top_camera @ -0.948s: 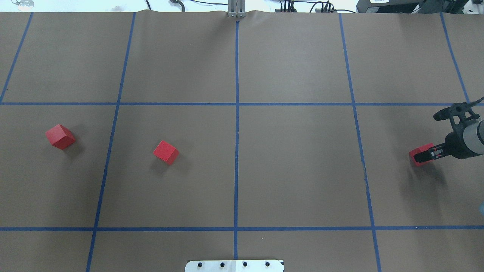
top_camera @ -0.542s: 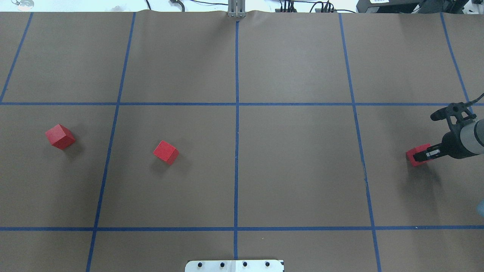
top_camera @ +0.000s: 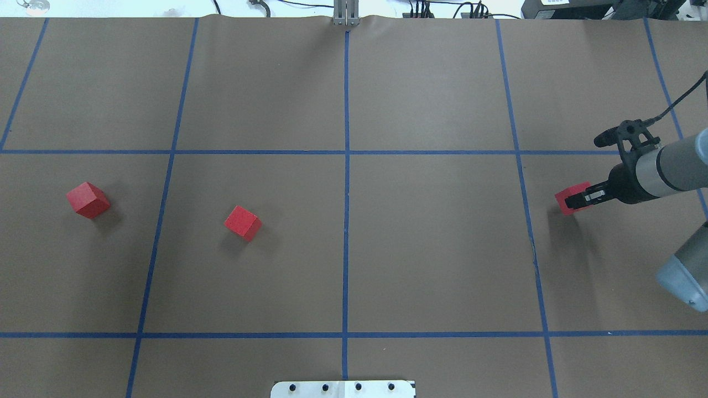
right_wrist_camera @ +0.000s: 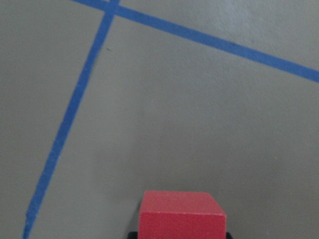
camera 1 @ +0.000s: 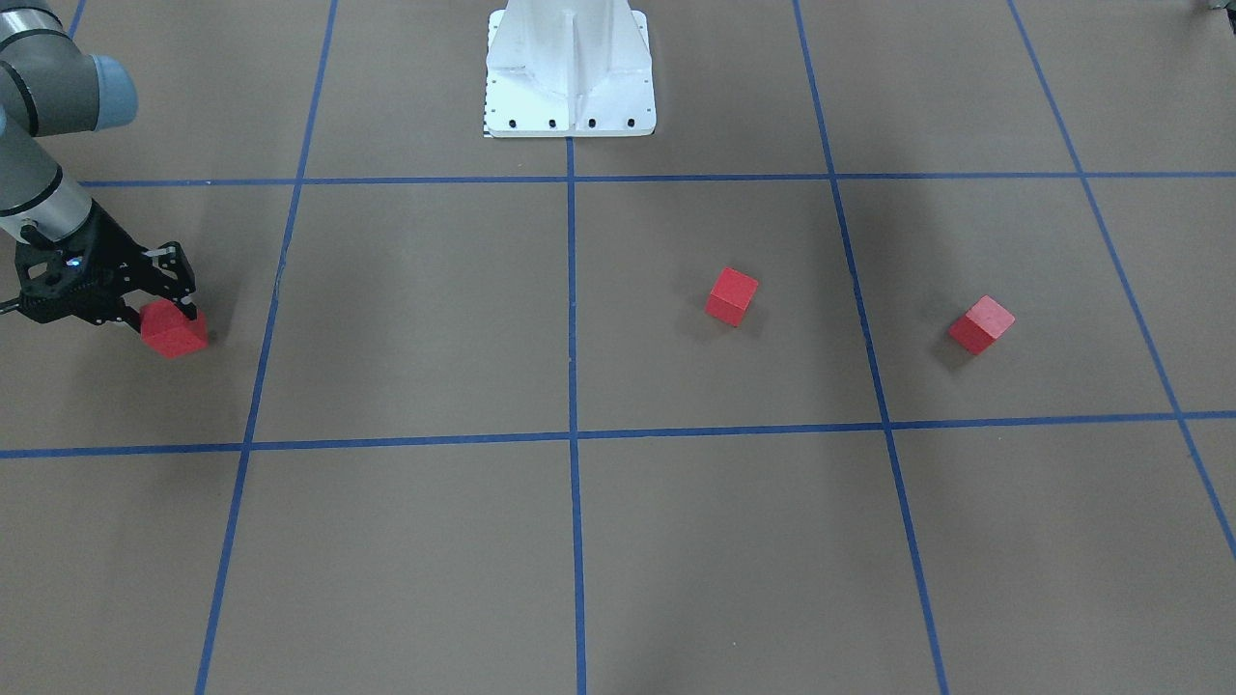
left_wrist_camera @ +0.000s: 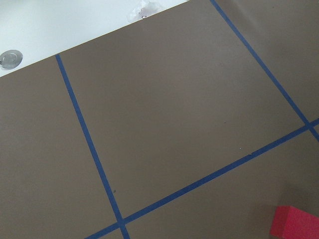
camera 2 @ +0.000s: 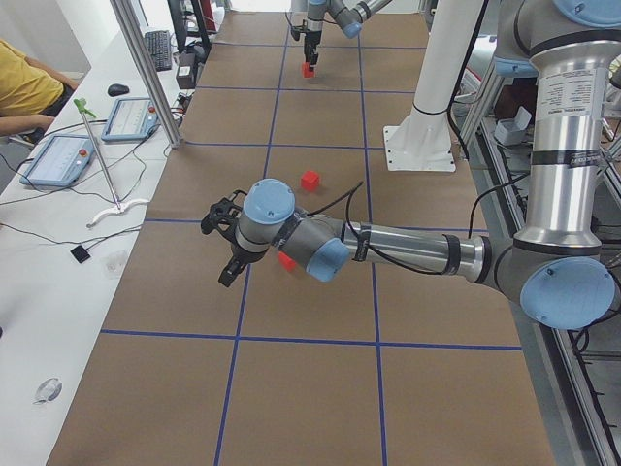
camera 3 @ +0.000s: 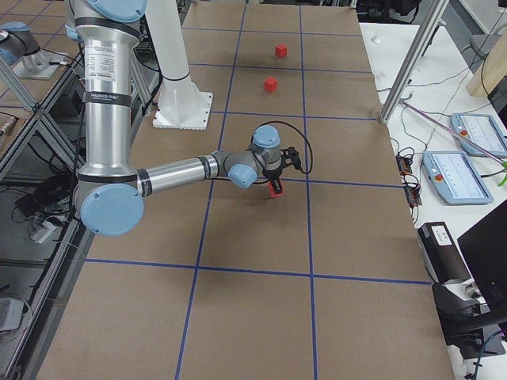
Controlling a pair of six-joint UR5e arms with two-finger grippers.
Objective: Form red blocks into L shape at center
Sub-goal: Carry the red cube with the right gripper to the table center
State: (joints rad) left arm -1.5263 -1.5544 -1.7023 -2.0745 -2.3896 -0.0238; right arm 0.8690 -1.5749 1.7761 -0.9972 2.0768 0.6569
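R arm has moved. The right pincer (top_camera: 576, 199) w/ the held block (top_camera: 565, 200) is now further in from the counter's right edge than 0.9 s ago. It is also a touch nearer the far edge, and close to the first grid line in from the right edge. Pincer is clamped narrow on the block, which looks lifted (its shadow falls apart from it on the counter (top_camera: 442, 249)).

Meaning: carry toward the centre line (top_camera: 346, 221) is under way, 1st block of 3, roughly one grid square left to cross.

Mid-left block (top_camera: 242, 223) and far-left block (top_camera: 88, 199) haven't moved. Both are on the counter's left half, well apart, both skewed to the grid. No L begun.

Left pincer (camera 2: 231, 264) hangs over the left half. Side view only, so can't tell whether it's wide or narrow.

Writing/brands: none legible on blocks, paper or arms.
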